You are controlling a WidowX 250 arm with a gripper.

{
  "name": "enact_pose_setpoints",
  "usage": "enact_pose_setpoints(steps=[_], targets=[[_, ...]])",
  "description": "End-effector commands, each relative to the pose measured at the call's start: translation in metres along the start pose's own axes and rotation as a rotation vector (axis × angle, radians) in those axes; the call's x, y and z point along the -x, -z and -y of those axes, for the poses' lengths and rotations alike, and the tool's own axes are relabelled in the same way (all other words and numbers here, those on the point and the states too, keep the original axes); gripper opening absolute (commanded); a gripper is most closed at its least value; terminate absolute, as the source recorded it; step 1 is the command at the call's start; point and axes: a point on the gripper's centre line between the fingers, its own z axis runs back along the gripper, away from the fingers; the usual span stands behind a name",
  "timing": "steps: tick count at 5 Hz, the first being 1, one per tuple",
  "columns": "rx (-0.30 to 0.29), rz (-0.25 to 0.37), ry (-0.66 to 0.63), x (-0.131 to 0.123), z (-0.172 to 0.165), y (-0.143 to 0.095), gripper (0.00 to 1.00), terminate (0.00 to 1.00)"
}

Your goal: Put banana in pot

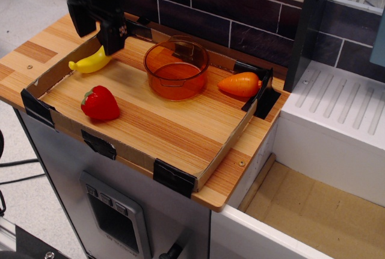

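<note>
The yellow banana lies at the far left of the wooden tray, its upper end partly hidden. My black gripper hangs just above that upper end, with its two fingers spread apart and nothing between them. The transparent orange pot stands upright and empty at the back middle of the tray, to the right of the banana and apart from the gripper.
A red bell pepper lies at the tray's front left, below the banana. An orange carrot lies right of the pot by the back right corner. A low cardboard rim with black corner pieces rings the tray. A dark tiled wall stands behind.
</note>
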Motion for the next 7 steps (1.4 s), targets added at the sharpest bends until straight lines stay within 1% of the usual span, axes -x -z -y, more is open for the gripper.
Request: enact_pose_setpoints(steps=[1, 3, 4, 5, 6, 7], targets=[[-0.05, -0.004, -0.013, -0.011, -0.02, 0.007, 1.0, 0.0], [-0.058, -0.031, -0.005, -0.012, -0.026, 0.025, 1.0, 0.0], [-0.075, -0.034, -0.028, -0.013, -0.029, 0.027, 1.0, 0.0], [-0.026, -0.022, -0.084, -0.011, -0.033, 0.032, 1.0, 0.0], [-0.043, 0.004, -0.113, -0.011, -0.037, 0.025, 0.0, 0.0], [-0.067, 0.024, -0.171, -0.013, -0.047, 0.014, 0.0, 0.0]])
